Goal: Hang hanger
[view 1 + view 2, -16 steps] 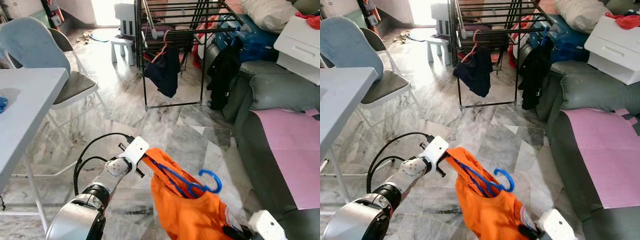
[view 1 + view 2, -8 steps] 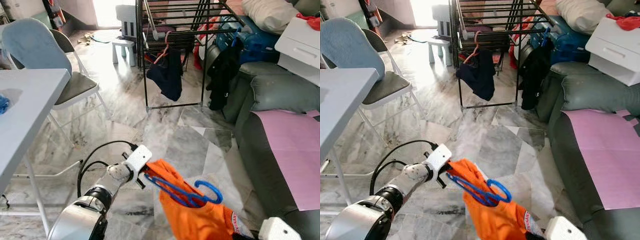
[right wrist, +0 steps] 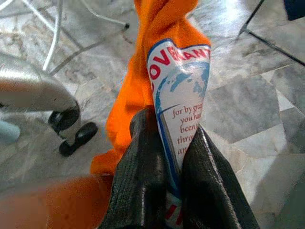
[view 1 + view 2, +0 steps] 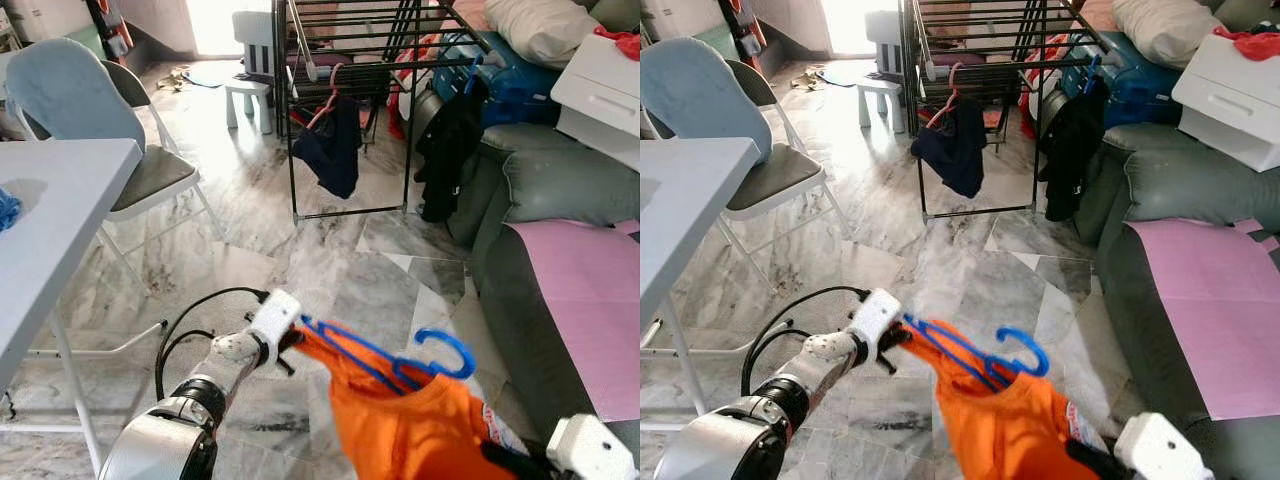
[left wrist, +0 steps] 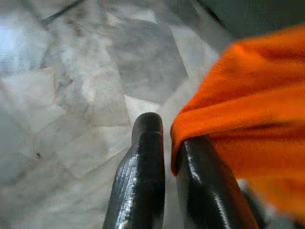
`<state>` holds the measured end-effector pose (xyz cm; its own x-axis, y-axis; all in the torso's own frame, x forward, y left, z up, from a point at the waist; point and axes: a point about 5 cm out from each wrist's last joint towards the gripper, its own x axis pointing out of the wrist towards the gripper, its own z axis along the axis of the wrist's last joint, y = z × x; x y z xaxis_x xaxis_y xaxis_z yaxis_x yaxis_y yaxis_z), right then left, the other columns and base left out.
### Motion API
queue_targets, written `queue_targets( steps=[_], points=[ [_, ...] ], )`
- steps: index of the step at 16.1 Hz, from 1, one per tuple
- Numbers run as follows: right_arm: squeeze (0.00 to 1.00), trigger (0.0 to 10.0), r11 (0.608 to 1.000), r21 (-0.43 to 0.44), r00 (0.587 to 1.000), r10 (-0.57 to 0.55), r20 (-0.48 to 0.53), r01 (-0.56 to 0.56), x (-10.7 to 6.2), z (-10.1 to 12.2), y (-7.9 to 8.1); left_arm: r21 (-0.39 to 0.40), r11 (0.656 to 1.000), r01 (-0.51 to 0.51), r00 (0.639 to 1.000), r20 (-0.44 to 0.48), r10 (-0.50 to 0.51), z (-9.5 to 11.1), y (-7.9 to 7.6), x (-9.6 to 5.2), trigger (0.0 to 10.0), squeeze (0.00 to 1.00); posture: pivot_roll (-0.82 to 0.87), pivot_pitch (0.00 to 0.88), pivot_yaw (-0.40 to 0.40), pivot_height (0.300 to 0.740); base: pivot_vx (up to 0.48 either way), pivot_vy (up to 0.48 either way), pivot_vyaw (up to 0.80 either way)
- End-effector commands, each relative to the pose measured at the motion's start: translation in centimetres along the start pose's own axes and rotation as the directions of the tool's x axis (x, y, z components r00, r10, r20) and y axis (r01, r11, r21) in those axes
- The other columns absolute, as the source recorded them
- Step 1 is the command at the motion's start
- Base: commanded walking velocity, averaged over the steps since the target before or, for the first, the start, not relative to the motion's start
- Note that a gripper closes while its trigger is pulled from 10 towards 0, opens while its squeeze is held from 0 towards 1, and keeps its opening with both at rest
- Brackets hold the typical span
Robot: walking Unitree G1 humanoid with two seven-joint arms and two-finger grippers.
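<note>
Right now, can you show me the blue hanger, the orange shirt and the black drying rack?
blue plastic hanger [image 4: 445, 350], left eye view, its hook.
orange shirt [image 4: 420, 430], left eye view, its chest fabric.
black metal drying rack [image 4: 292, 150], left eye view, its front left leg.

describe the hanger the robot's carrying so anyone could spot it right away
Low in the head view, between the two silver arms, hangs an orange shirt pinched by the right tool. The blue hanger is inside it, hook out; the rack's hanger is pink.
</note>
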<state>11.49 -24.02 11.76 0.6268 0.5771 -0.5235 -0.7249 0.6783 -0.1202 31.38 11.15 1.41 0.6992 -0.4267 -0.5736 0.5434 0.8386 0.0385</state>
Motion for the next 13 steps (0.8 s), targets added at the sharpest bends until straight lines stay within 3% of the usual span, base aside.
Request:
queue_targets(
  steps=[1, 2, 3, 6, 9, 10, 13],
  points=[
    [0.0, 10.0, 0.999, 0.003, 0.998, -0.053, -0.026, 0.053, -0.2, -0.3, -0.8, -0.101, 0.99, -0.094, 0.994, 0.037, 0.098, 0.8, 1.4, -0.3, 10.0, 1.0, -0.04, 0.0, 0.031, 0.74, 0.0, 0.0, 0.0],
    [0.0, 10.0, 0.994, -0.006, 0.991, -0.105, -0.087, 0.105, 0.3, -1.3, -1.4, -0.204, 0.975, -0.091, 0.99, 0.085, 0.11, 1.3, 1.5, -0.3, 10.0, 1.0, -0.04, 0.0, 0.031, 0.74, 0.0, 0.0, 0.0],
    [0.0, 10.0, 0.99, -0.013, 0.983, -0.143, -0.114, 0.142, 0.9, -1.9, -1.9, -0.241, 0.969, -0.06, 0.989, 0.118, 0.09, 1.7, 1.3, -0.1, 10.0, 1.0, -0.04, 0.0, 0.03, 0.74, 0.0, 0.0, 0.0],
    [0.0, 10.0, 0.934, 0.03, 0.934, -0.355, -0.05, 0.356, 3.8, -1.8, -4.3, -0.227, 0.974, 0.022, 0.986, 0.164, 0.016, 2.2, -0.1, 0.2, 10.0, 1.0, -0.04, 0.0, 0.027, 0.74, 0.0, 0.0, 0.0],
    [0.0, 10.0, 0.866, 0.124, 0.868, -0.494, 0.05, 0.485, 6.7, -0.3, -5.8, -0.164, 0.984, 0.07, 0.986, 0.159, -0.043, 1.7, -1.3, 0.4, 10.0, 1.0, -0.04, 0.0, 0.027, 0.74, 0.0, 0.0, 0.0],
    [0.0, 10.0, 0.859, 0.133, 0.859, -0.506, 0.079, 0.494, 8.1, 0.2, -5.9, -0.127, 0.986, 0.108, 0.984, 0.154, -0.088, 1.3, -1.9, 0.5, 10.0, 1.0, -0.04, 0.0, 0.026, 0.74, 0.0, 0.0, 0.0],
    [0.0, 10.0, 0.873, 0.128, 0.867, -0.485, 0.117, 0.471, 9.5, 0.7, -5.7, 0.012, 0.983, 0.181, 0.968, 0.173, -0.18, 1.3, -2.9, 0.4, 10.0, 1.0, -0.04, 0.0, 0.023, 0.74, 0.0, 0.0, 0.0]
  ],
)
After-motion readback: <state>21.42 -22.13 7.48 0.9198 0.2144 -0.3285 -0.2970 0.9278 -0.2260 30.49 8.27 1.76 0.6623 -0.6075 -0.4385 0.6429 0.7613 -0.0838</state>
